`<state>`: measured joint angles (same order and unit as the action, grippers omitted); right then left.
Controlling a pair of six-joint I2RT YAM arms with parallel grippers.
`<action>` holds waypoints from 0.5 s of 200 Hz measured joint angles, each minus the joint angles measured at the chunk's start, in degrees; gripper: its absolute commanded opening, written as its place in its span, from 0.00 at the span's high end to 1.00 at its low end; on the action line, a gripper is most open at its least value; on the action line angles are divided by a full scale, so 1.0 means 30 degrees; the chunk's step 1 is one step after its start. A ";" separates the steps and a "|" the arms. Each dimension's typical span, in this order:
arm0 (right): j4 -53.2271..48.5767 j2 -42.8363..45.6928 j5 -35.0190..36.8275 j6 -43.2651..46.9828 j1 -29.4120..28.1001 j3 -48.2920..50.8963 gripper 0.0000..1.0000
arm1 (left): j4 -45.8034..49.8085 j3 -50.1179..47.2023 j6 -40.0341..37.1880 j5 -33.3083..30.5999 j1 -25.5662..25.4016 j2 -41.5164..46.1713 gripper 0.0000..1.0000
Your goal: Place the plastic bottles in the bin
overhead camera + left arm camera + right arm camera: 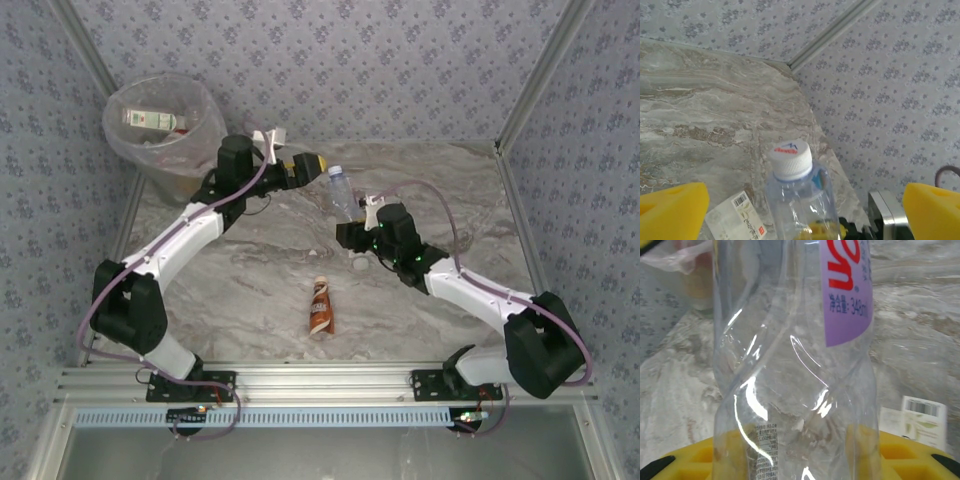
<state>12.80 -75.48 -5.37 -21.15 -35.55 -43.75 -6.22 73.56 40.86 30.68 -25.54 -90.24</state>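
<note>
Top external view: the bin (165, 125) stands at the 10 o'clock corner of the marble table (240, 280), off the left arm's elbow. In it lies a bottle with a white, green and red label (155, 120).

The left claw (305, 165) hangs at about 12 o'clock. Its yellow fingers (670, 210) are spread wide and released, gripping nothing.

A brown-and-white bottle (321, 305) lies on its side toward 6 o'clock, clear of both arms.

Just right of the left claw, a clear bottle (342, 193) is tilted off the table. Its white cap (790, 160) points at the gap between the left claw's spread fingers without touching either. The right claw (352, 222) is clenched on this bottle's lower body. The right wrist view shows its purple label with red letters (847, 290).

A white barcoded slip (737, 215) lies flat on the table below.
</note>
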 measured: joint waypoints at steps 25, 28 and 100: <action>0.0954 -0.0022 -0.0015 -0.0022 -0.0568 0.0000 0.93 | -0.0546 -0.0663 0.0896 -0.0627 -0.0160 0.0000 0.01; 0.1078 -0.0029 -0.0015 -0.0066 -0.0627 0.0000 0.93 | -0.0554 -0.0743 0.0969 -0.0634 -0.0197 -0.0015 0.01; 0.2790 -0.0576 0.0007 -0.0146 -0.1384 0.0000 0.90 | -0.1304 -0.0933 0.1421 -0.0474 -0.1370 -0.0372 0.08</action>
<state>21.17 -77.21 -5.34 -21.58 -39.70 -43.75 -10.13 70.76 45.12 29.26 -29.65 -91.35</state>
